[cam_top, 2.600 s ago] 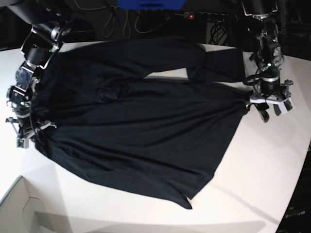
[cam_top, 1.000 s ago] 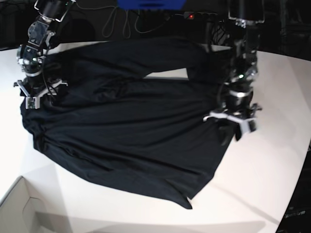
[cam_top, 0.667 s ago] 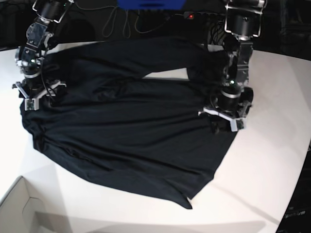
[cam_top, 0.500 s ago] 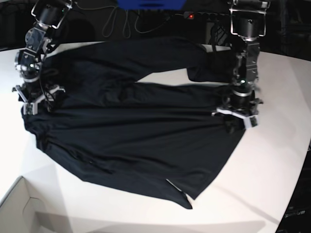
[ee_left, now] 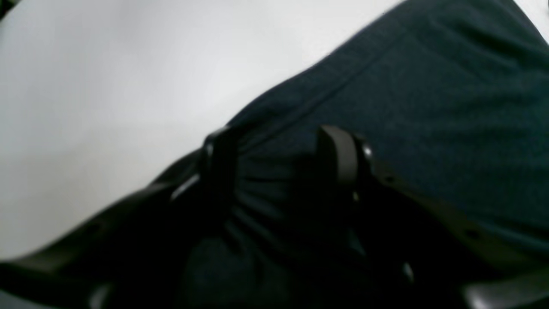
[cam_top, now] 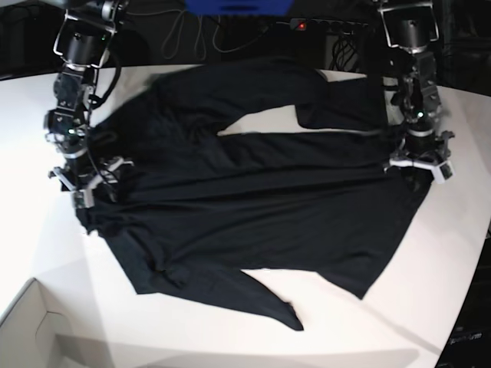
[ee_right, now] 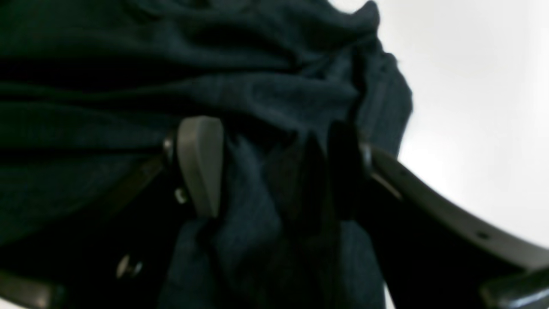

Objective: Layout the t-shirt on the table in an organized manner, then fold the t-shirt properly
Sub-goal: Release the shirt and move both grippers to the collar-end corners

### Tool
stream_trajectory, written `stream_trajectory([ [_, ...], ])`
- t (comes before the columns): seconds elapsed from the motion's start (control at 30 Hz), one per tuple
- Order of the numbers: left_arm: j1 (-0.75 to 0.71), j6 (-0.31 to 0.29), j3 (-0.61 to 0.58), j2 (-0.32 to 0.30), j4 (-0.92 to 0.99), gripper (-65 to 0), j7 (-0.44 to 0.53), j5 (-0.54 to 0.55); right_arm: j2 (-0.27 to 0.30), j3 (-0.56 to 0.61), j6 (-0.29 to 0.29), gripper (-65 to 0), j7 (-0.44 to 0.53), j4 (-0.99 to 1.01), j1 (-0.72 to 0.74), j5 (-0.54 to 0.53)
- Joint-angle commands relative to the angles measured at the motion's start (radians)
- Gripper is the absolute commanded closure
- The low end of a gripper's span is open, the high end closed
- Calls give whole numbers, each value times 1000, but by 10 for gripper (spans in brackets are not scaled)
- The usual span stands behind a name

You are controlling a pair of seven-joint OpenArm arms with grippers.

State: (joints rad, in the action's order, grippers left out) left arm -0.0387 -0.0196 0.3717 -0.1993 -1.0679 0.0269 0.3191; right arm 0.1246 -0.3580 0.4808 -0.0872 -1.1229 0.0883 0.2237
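Observation:
The black t-shirt [cam_top: 253, 199] lies spread across the white table [cam_top: 430, 291], its fabric pulled between both arms and one corner trailing to the front [cam_top: 291, 318]. My left gripper [cam_top: 418, 165] is at the shirt's right edge in the base view. In the left wrist view it [ee_left: 279, 163] is part open over the edge of the t-shirt [ee_left: 429, 107]. My right gripper [cam_top: 86, 184] sits at the shirt's left edge. Seen from the right wrist, it [ee_right: 274, 167] is open over bunched folds of the t-shirt [ee_right: 214, 86].
A pale cardboard box corner [cam_top: 31, 330] stands at the front left. Cables and a power strip [cam_top: 307, 25] run along the back behind the table. The table's curved edge [cam_top: 472, 284] falls away at the right.
Both grippers have shifted toward the right of the base view, dragging the shirt with them. The right arm also came nearer the front, the left arm went slightly back, and the cloth lies tauter.

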Motion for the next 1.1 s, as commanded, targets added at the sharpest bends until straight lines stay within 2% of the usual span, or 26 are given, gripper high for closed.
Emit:
stream_trajectory([
  [0.0, -5, 20, 2, -6, -21, -299, -40, 8, 4, 23, 0, -383, -50, -1, 6, 36],
  [0.1, -19, 20, 2, -6, -71, -299, -41, 8, 4, 81, 0, -384, -55, 7, 52, 36],
  [0.33, -22, 20, 3, -1, -186, -299, -43, 8, 20, 80, -6, -384, -59, 93, 181, 39],
  [0.47, -63, 20, 3, 2, -303, -299, -43, 8, 42, 9, -6, -383, -59, 56, 181, 39],
  [0.63, -129, 22, 3, 5, -456, -299, -43, 8, 16, -83, -1, -382, -59, -142, 95, 32],
  [0.73, -163, 22, 3, 5, -478, -299, -43, 8, 2, -63, 2, -384, -59, -208, 60, 32],
  [0.87, -212, 22, 5, 5, -475, -299, -41, 8, -19, 12, 40, -384, -59, -202, 95, 36],
  [1.07, -295, 22, 6, 5, -506, -299, -35, 8, -39, 109, 42, -384, -59, -46, 225, 36],
])
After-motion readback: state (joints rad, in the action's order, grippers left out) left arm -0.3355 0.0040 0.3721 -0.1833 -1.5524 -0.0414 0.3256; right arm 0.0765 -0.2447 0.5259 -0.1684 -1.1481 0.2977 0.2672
